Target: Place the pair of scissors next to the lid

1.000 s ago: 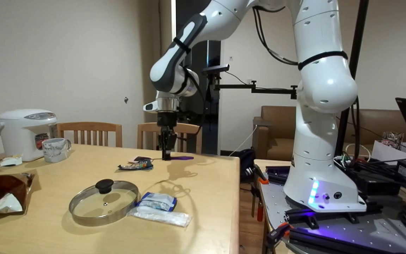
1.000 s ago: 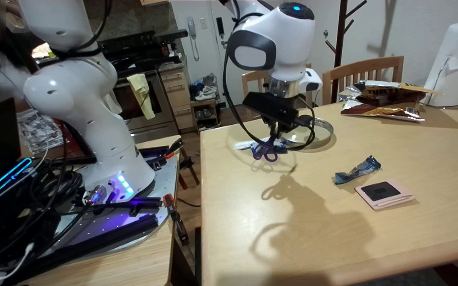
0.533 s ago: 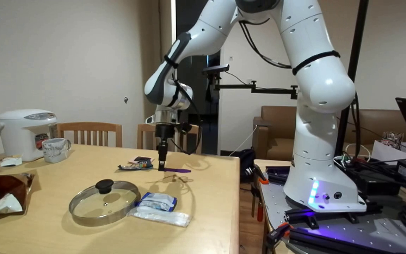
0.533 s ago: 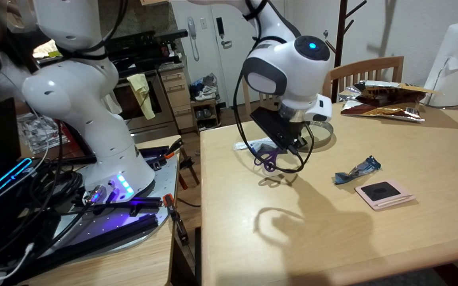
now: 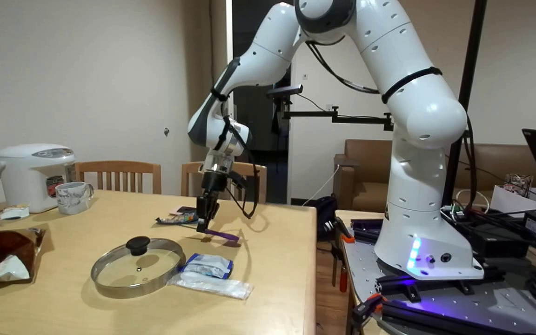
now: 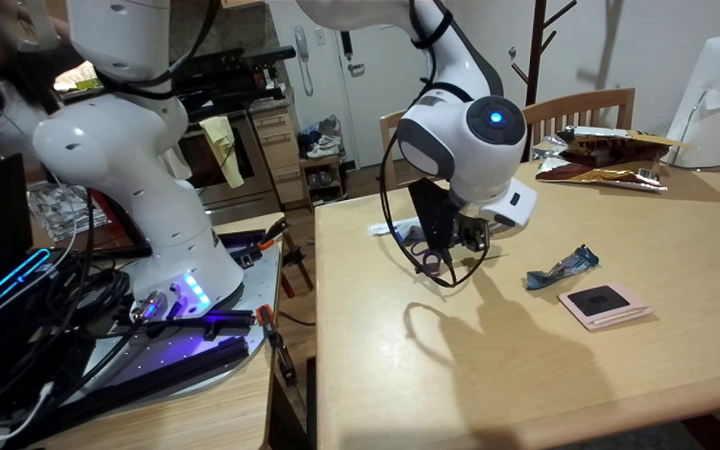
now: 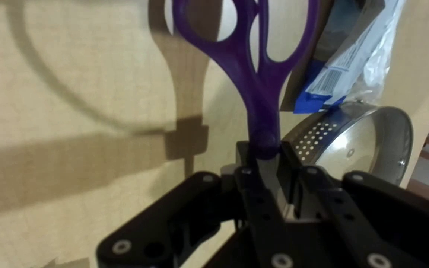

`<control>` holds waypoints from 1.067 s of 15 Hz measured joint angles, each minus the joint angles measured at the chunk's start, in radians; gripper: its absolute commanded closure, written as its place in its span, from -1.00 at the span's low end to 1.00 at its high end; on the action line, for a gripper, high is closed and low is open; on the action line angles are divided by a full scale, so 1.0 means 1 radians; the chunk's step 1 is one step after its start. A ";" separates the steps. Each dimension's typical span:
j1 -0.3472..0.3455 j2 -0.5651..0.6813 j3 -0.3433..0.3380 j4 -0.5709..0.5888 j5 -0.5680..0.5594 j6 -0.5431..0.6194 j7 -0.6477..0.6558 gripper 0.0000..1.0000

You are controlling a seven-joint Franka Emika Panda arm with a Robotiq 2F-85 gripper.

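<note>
Our black two-fingered claw (image 7: 264, 152), clamped on small purple-handled scissors (image 7: 257, 89), holds them aloft, so we judge pickup done, with placement beside the round metal-rimmed glass lid (image 5: 128, 274) pending.

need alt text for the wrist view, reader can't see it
Purple-handled scissors clamped in a black gripper over a wooden table. At right, a round glass lid, partly hidden; upper right, a blue-and-white packet.

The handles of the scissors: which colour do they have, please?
Purple. The scissors' handles show best in the wrist view.
</note>
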 measured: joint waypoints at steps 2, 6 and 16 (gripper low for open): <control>0.003 0.027 0.004 0.010 0.035 0.036 0.017 0.89; 0.050 0.059 -0.003 0.009 -0.021 0.135 0.088 0.89; 0.094 0.057 -0.007 -0.004 -0.359 0.254 0.438 0.89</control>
